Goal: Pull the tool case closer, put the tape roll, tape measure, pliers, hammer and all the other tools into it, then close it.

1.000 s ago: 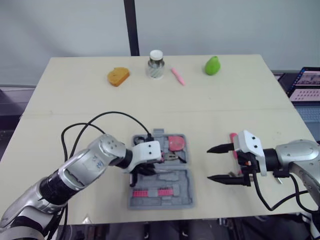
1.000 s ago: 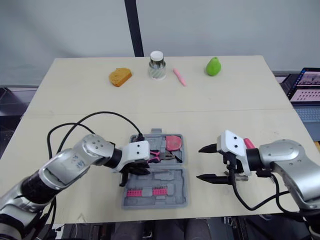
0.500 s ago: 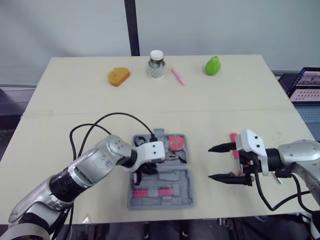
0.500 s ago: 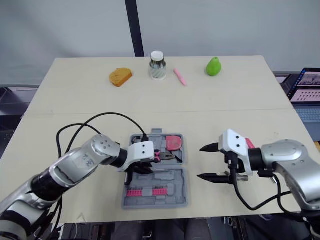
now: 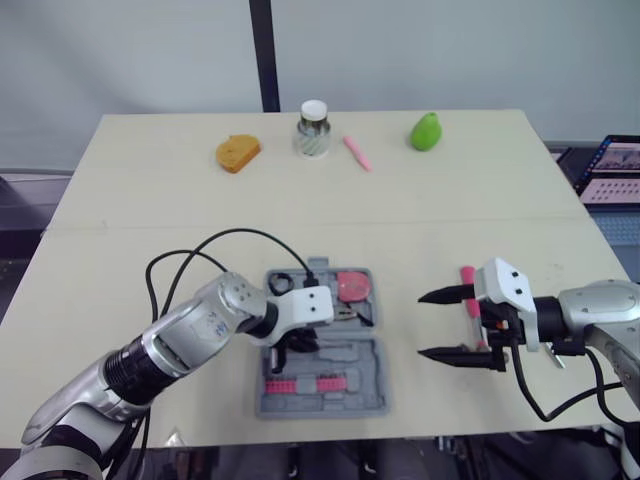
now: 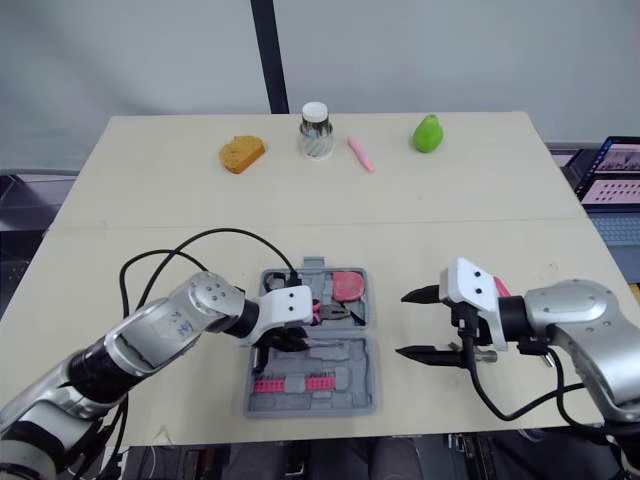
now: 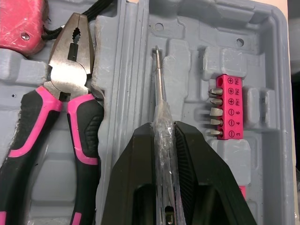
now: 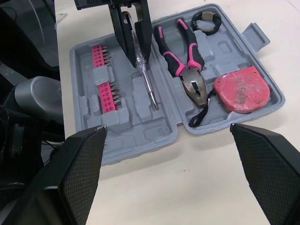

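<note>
Pinching slim clear-handled screwdriver (image 7: 160,89) in left pincer (image 7: 163,129), shaft lined up w/ moulded slot of open grey plastic tool case (image 5: 320,402) nr middle of front edge of desk (image 5: 300,220), prob. to seat it flat, w/ right pincer (image 5: 422,325) spread beside slim pink tool (image 5: 466,278) twd right edge, seemingly ready for next pick.

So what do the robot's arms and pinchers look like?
Both arms are shiny silver with black joints and looping black cables. The left arm has a small dark marking. The left gripper and right gripper are white blocks, each with two pointed black jaws.
</note>
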